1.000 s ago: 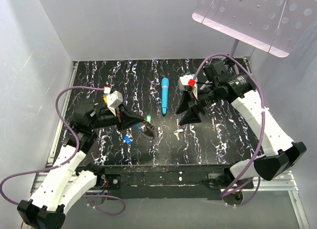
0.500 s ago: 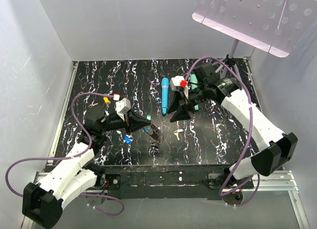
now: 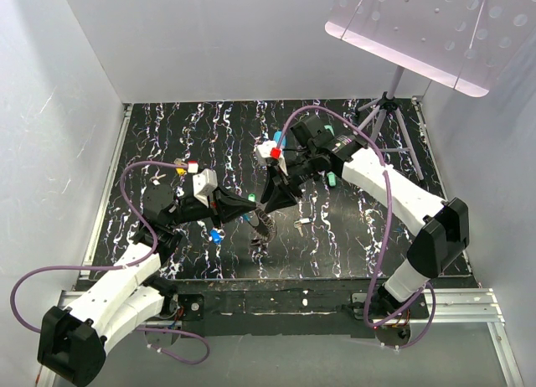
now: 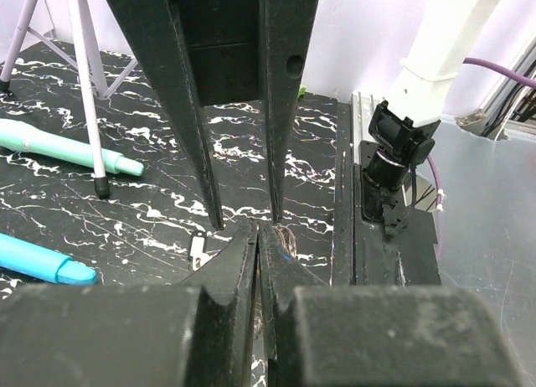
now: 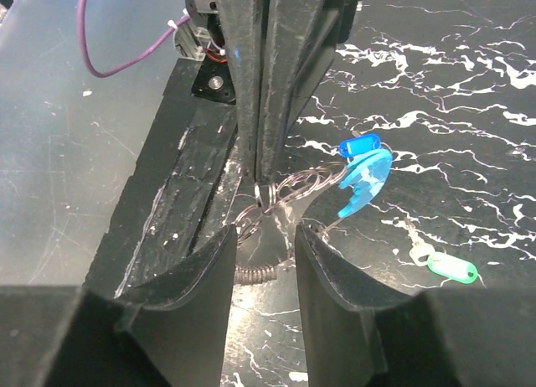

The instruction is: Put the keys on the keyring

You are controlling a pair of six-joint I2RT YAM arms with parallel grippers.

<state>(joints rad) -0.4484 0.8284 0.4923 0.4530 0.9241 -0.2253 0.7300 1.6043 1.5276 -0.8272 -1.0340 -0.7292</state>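
the right arm (image 3: 394, 186) has swung left since a second ago; its jaws, spread, now straddle the keyring (image 3: 264, 228) over the middle of the table (image 3: 167, 136). the right wrist view shows the left jaws pinching the ring's wire, a blue key (image 5: 360, 144) just beside it. from above, the ring runs from that pinch down toward the near edge.
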